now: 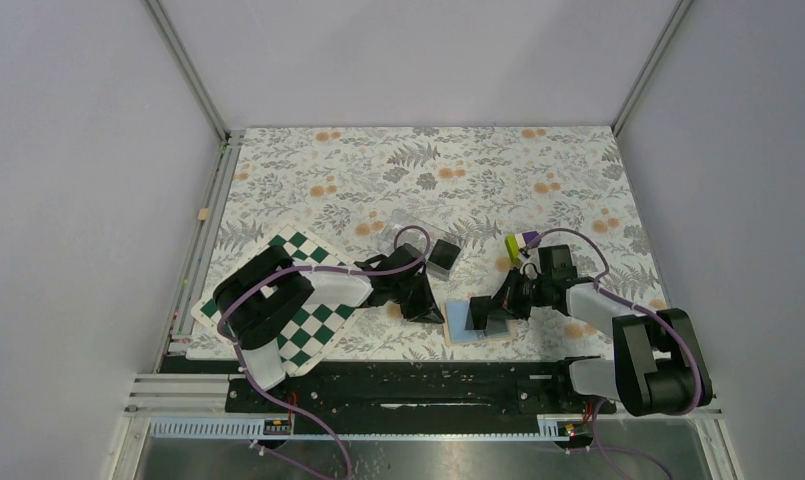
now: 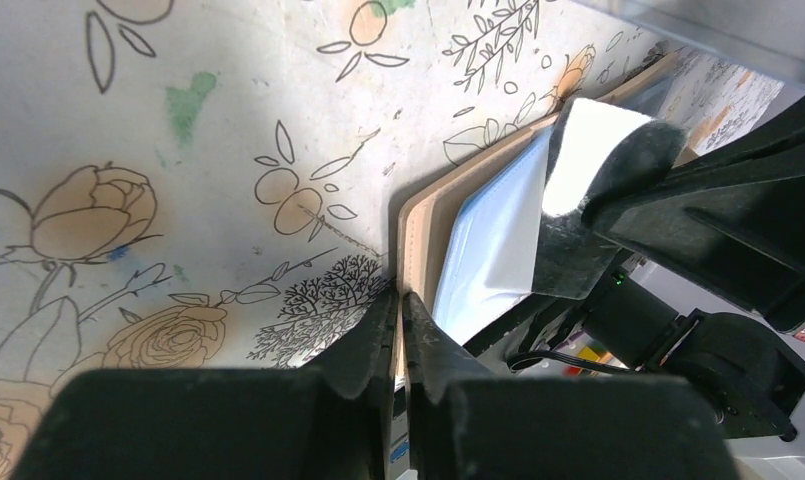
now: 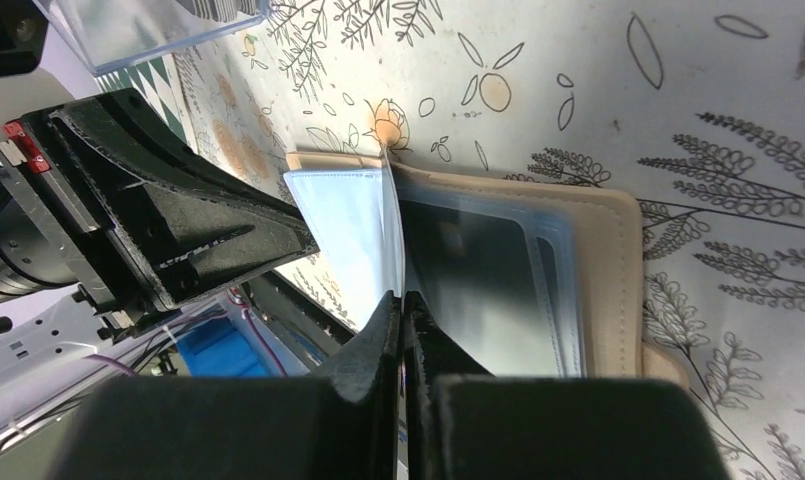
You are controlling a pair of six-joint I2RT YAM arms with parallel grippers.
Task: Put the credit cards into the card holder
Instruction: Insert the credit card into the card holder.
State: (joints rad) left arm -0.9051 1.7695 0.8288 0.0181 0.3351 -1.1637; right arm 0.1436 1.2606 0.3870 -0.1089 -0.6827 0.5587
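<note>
The tan card holder (image 1: 460, 320) lies open near the front edge, light blue lining up. My left gripper (image 1: 436, 312) is shut on its tan left edge (image 2: 418, 225), jaws pinching the rim (image 2: 400, 300). My right gripper (image 1: 490, 318) is shut on a thin dark credit card (image 2: 578, 210). That card stands edge-on over the holder's fold in the right wrist view (image 3: 393, 220). Another dark card (image 3: 468, 270) sits in the clear pocket of the right half. More dark cards (image 1: 443, 256) lie by the clear box.
A clear plastic box (image 1: 408, 225) sits behind the left gripper. A green-and-white chequered board (image 1: 318, 315) lies under the left arm. A purple and yellow-green block (image 1: 521, 243) stands behind the right gripper. The table's front rail runs just below the holder.
</note>
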